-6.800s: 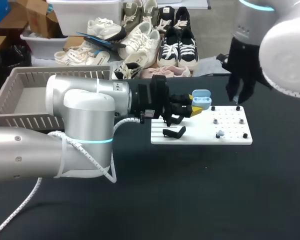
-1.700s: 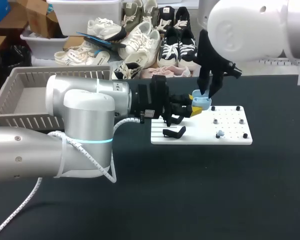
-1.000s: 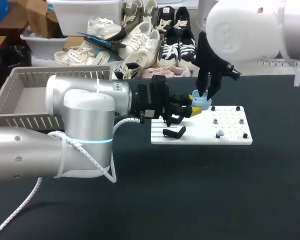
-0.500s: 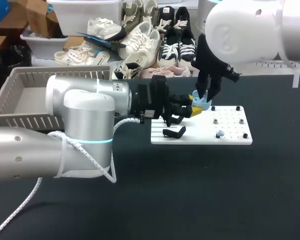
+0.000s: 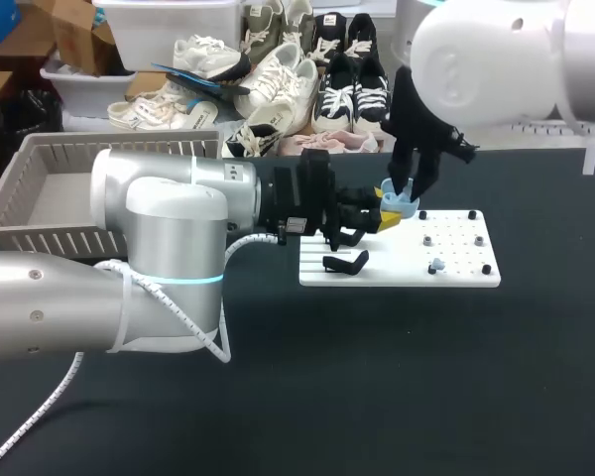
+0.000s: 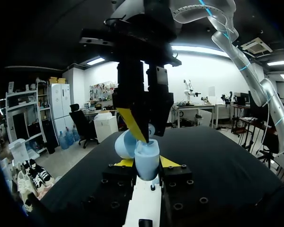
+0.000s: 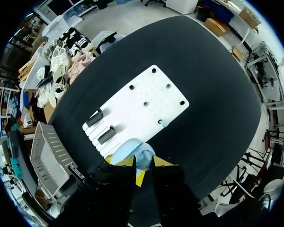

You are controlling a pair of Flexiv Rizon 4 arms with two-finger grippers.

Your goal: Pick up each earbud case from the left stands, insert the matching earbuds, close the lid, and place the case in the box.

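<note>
The light-blue plastic earbud case [image 5: 401,205], its lid hinged open, is held above the middle of the far edge of the white perforated board [image 5: 463,262]. It is pinched by its base in the left gripper [image 5: 385,216], whose yellow tips press on it from two sides. I'd say it is held there with its mouth upward, so that earbuds can be set in from above without the case sliding away. The grey slatted plastic box [image 5: 50,238] stands at the far left of the table, well apart from all this, presumably waiting for the finished case. The board carries the fittings: two black hook-shaped stands [image 7: 106,135] on its left part, both empty, and what looks like a small pale-blue earbud [image 5: 436,266] towards its near right. That earbud sits apart from the case and is likely one yet to go in. As for the arms, the big silver left arm [image 5: 169,218] lies almost level. It reaches from the left straight across to the board, with its wrist in line and its gripper pointing right. The white right arm [image 5: 496,59] comes in from the far right and hangs the black right gripper [image 5: 410,188] straight down onto the open case, at or just above its mouth. Whether it is clamped on an earbud or holds nothing, I cannot tell.
</note>
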